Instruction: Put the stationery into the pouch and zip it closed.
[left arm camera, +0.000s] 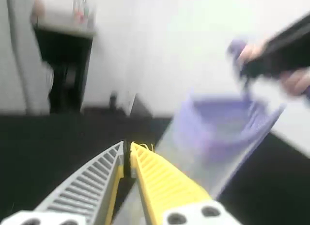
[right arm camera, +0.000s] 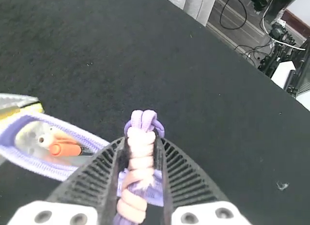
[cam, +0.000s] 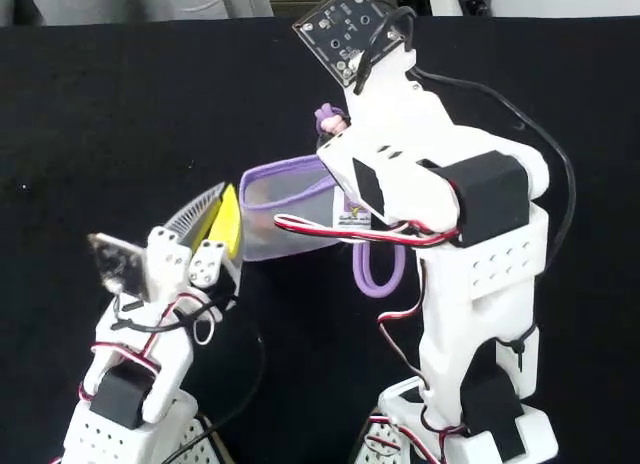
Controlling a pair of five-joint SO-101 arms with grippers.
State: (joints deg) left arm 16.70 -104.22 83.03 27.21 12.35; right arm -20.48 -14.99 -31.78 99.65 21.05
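- The right pincer (right arm camera: 140,137) is clamping its black jaws tight on the braided pink-and-purple zip pull (right arm camera: 138,162); no gap is showing around the cord.
- The left pincer (left arm camera: 127,150) is closed down to a thin slit and appears to be empty beside the opposite end of the pouch (cam: 285,219).
- The pouch is hanging from the right pincer alone, lifted off the black desk (cam: 120,114). Its mouth is gaping, and an orange pen (right arm camera: 65,148) is lying inside with a paler item beside it.
- The filling looks finished, so the step in hand is probably the zipping.
- To do it well, the left pincer should be anchoring its end firmly while the right one is drawing the pull straight along the zip line towards the open end.
- Keeping the fabric taut and level matters; slack would probably make the slider bind.
- Pulling at an angle could twist the mouth or tip the pen towards the opening.
- A purple loop strap (cam: 378,269) is dangling under the right arm and could snag on its cables.
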